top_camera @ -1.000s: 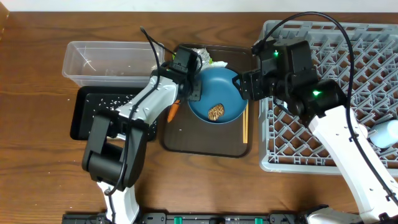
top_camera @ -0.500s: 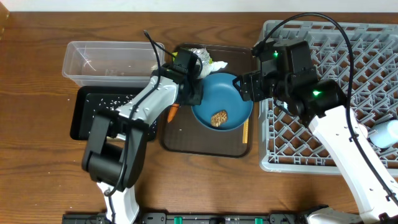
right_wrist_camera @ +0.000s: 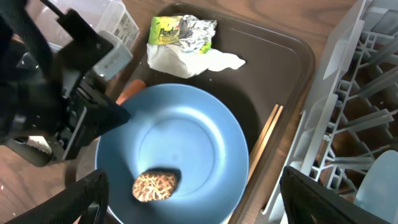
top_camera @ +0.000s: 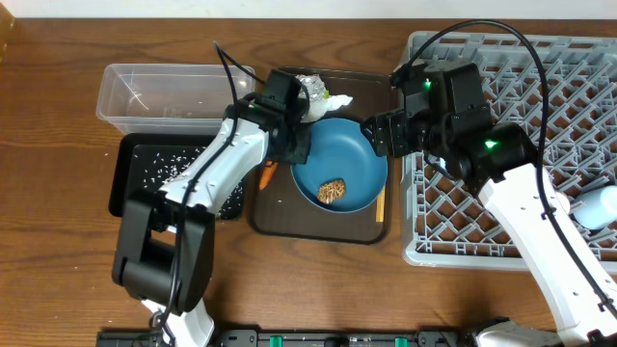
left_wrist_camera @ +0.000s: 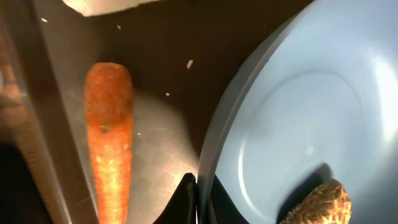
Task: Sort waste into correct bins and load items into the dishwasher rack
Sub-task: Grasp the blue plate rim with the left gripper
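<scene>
Scraping step, looks like: plate is pinched at the rim by the left hand, right hand is spread open; brown lump needs tipping off next.

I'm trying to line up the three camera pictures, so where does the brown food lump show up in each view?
Overhead: the brown food lump is just right of centre, on the lower part of the blue plate.
Left wrist: in the bottom right corner, cut off by the lower edge.
Right wrist: low and left of centre, near the plate's bottom rim.
Shared landmark: the blue plate under it, visible in all three views.
</scene>
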You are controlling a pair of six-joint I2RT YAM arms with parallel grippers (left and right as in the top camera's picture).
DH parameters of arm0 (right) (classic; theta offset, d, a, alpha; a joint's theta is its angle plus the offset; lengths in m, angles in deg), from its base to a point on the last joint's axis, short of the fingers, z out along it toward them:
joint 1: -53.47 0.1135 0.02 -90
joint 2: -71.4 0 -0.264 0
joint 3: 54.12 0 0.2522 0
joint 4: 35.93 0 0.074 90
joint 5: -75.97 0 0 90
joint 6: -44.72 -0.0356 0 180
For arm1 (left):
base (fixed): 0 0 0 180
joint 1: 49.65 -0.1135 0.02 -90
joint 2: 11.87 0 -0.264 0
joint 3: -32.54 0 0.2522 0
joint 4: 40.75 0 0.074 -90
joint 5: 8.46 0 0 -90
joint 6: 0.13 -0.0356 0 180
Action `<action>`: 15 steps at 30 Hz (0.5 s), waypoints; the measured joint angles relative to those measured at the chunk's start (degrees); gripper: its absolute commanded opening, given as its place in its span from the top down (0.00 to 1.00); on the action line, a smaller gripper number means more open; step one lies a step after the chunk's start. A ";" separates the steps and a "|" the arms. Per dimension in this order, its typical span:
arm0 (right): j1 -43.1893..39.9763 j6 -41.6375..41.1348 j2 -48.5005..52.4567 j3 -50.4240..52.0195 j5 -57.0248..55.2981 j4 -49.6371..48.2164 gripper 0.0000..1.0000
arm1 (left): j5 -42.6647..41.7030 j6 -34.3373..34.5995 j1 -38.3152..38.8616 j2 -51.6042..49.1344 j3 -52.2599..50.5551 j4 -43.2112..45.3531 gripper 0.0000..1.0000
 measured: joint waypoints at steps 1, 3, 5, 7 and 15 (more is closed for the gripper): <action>0.00 0.00 0.00 0.00 -0.02 0.00 0.20 | 0.04 -0.15 0.00 -0.35 0.00 0.00 0.94; 0.00 0.00 0.00 0.00 0.00 0.00 0.20 | 0.55 -0.26 -0.02 -0.96 0.00 -0.02 0.94; 0.00 0.00 0.00 0.00 -0.02 -0.02 0.20 | 0.94 -0.57 -0.02 -1.38 0.00 -0.02 0.89; 0.00 0.00 0.00 0.00 -0.02 -0.02 0.20 | 1.14 -0.98 -0.02 -1.79 0.00 0.00 0.83; 0.00 0.00 0.00 0.00 0.00 -0.02 0.19 | 1.31 -1.25 0.00 -4.37 0.00 -0.33 0.75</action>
